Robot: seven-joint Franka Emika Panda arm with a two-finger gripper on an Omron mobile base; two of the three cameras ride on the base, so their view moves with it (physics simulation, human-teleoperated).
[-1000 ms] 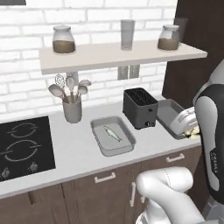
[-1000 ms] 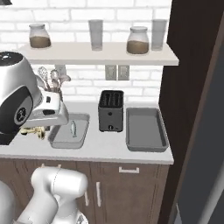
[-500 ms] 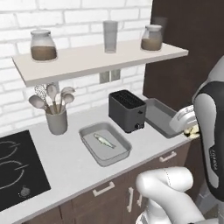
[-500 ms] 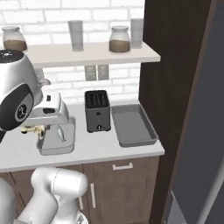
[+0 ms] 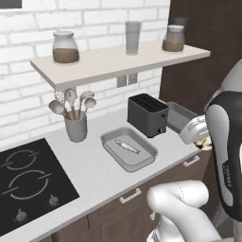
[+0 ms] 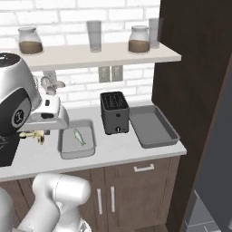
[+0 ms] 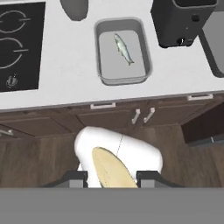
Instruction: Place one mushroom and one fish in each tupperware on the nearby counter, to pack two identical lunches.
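Observation:
My gripper (image 7: pixel 111 177) is shut on a tan-yellow mushroom (image 7: pixel 110 169), held in front of the cabinets and below the counter (image 7: pixel 65 74) edge. In the base views the gripper (image 5: pixel 204 142) (image 6: pixel 32 135) hangs by the counter's front edge with the tan piece in it. One grey tupperware (image 5: pixel 113 158) (image 6: pixel 77 153) (image 7: pixel 122 79) holds a silvery fish (image 5: pixel 126 146) (image 6: pixel 79 136) (image 7: pixel 124 49). The other tupperware (image 5: pixel 182 116) (image 6: pixel 154 129) (image 7: pixel 214 43) lies beyond the toaster, and what shows of its inside is bare.
A black toaster (image 5: pixel 147 114) (image 6: pixel 114 112) (image 7: pixel 181 19) stands between the two trays. A grey utensil holder (image 5: pixel 75 125) and a black hob (image 5: pixel 28 182) lie to the left. A wall shelf (image 5: pixel 118 59) carries jars and a glass. A tall dark cabinet (image 6: pixel 199 90) closes the right end.
The whole picture has swung a little left and back, so the camera has moved with the base. The things on the counter keep their places and the gripper stays shut on the mushroom.

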